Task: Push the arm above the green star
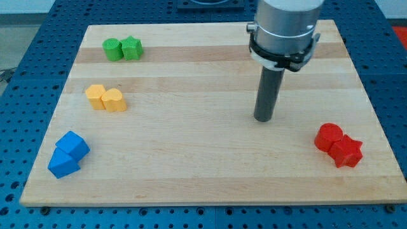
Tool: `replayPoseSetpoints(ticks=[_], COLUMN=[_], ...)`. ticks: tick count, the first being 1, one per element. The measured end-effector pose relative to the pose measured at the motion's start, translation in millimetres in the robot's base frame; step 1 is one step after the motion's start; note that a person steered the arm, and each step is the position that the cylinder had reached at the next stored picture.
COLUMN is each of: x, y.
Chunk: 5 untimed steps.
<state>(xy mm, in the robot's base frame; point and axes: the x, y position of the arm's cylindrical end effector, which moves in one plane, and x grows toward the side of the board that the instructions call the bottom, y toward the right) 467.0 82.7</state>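
We are moving my tip (pixel 263 119) over the board, right of its centre, far from the green star (pixel 132 48) near its top-left corner; the arm's upper part is being cut off, and no pincer is showing.

The one camera looks down at a slant on the wooden board (pixel 210 165) from its near long side, close enough that the board fills the frame. The blue pegboard table (pixel 19 95) shows around it.
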Motion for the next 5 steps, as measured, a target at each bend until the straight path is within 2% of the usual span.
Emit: replayPoseSetpoints(ticks=[3,4,5], x=[-90,-94,-97], y=[-147,-184,-188])
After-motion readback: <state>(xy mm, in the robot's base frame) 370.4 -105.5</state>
